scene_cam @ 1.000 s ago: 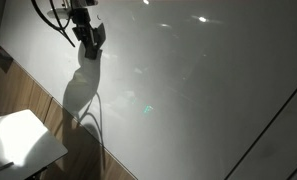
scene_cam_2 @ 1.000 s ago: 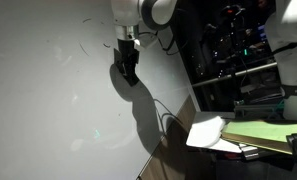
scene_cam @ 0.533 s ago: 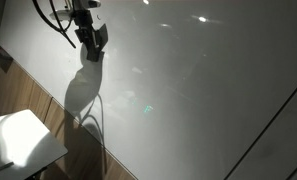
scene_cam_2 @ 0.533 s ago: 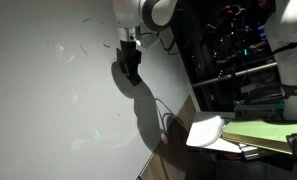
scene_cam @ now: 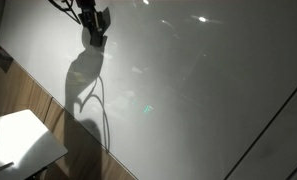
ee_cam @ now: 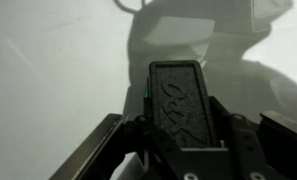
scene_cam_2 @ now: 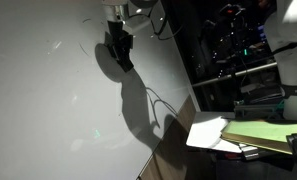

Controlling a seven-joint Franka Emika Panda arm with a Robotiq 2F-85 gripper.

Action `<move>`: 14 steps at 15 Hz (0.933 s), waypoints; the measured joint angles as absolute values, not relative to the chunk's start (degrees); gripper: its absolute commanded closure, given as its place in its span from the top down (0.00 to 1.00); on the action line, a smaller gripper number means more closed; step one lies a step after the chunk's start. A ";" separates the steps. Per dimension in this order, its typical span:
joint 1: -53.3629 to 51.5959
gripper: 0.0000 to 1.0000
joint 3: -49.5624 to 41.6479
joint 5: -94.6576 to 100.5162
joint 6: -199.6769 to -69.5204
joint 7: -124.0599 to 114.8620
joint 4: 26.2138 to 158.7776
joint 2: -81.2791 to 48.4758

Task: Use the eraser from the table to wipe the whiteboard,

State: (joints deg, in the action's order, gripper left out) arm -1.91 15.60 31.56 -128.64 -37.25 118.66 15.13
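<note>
I am steering one robot arm from afar. Its gripper [ee_cam: 183, 128] is pinching the eraser [ee_cam: 178, 98], a dark oblong block with script lettering on its face, which fills the middle of the wrist view and points at the whiteboard [ee_cam: 58, 60].

Over the last second the gripper [scene_cam: 93, 22] has climbed the whiteboard [scene_cam: 188, 90]. It now sits nearly at the top of the frame, high above and well apart from the far corner of the table [scene_cam: 26, 135]. In an exterior view the gripper [scene_cam_2: 117, 45] has also slid toward some faint pen marks [scene_cam_2: 88, 20]. I judge this to be a wiping stroke in progress, heading for those marks. The arm's shadow [scene_cam: 83, 85] meets the gripper, so the eraser looks pressed to the board or very near it. I cannot confirm contact.

The board is glossy, pale grey, and dotted with reflected ceiling lights. Wood-grain panelling [scene_cam: 50, 108] runs beneath it, behind the table's far edge. The white tabletop is nearly bare. Beyond it, dark shelving with equipment [scene_cam_2: 238, 50] fills the dim room.
</note>
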 measured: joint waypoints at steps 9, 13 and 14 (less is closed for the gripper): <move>-3.17 0.31 16.52 31.53 -120.06 -36.98 109.12 14.30; -3.50 0.31 16.53 31.52 -119.57 -37.08 108.38 14.21; -3.55 0.31 16.56 31.52 -119.59 -37.16 108.36 14.21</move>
